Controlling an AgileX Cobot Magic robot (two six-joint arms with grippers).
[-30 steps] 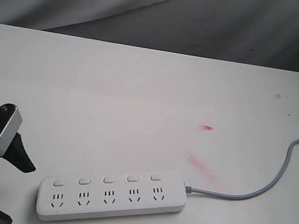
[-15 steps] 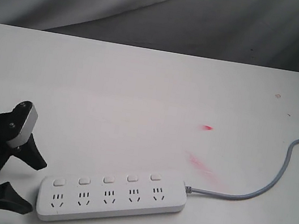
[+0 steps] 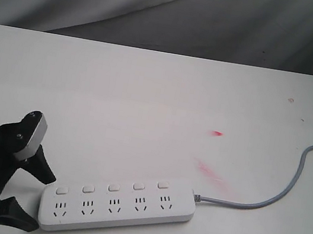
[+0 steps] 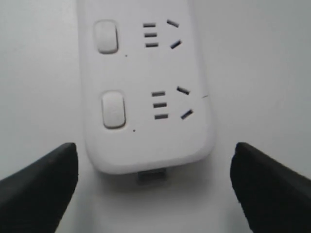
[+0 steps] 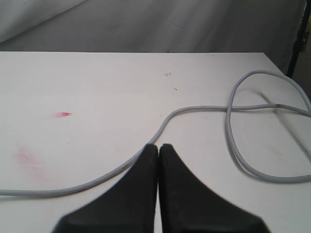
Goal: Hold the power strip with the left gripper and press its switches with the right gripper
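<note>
Plastic like this we judge light, rigid and rather slick, so the power strip would likely skate on the table under a press unless it is pinned. At eight o'clock of the exterior view, the left gripper has its black wedge fingers spread wide. They flank the strip's rounded cordless end without touching it. The two long edges there seem to us the place to clamp, clear of the buttons. The strip lies near six o'clock, a long white bar with five three-pin sockets and five small rocker switches along its twelve-o'clock edge. Its grey cord leaves the three-o'clock end and curves toward two; being limp, it should drag little. The right gripper, fingers pressed together, is outside the exterior view, with only cord before it.
</note>
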